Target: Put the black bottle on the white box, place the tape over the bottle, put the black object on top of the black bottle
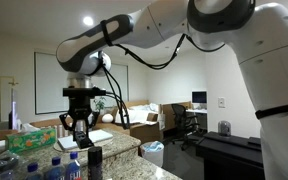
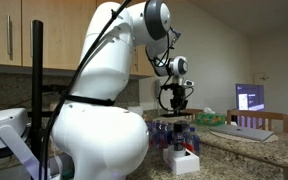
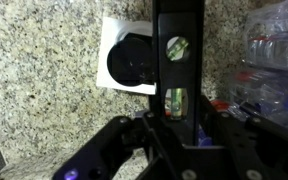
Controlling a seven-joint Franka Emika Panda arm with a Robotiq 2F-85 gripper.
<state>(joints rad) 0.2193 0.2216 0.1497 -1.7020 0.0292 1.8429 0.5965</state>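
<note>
Black bottle (image 3: 134,60): on white box (image 3: 108,45), eleven o'clock from my end effector (image 3: 178,120) in wrist view.
Black object (image 3: 177,55): clamped between my end effector's fingers.
Desk (image 3: 34,90): speckled granite.

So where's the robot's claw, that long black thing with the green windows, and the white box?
gripper (image 1: 77,132), in an exterior view, above the desk.
long black object (image 3: 177,70), wrist view, between its two green windows.
white box (image 3: 106,30), wrist view, on its bare top-left corner.
</note>
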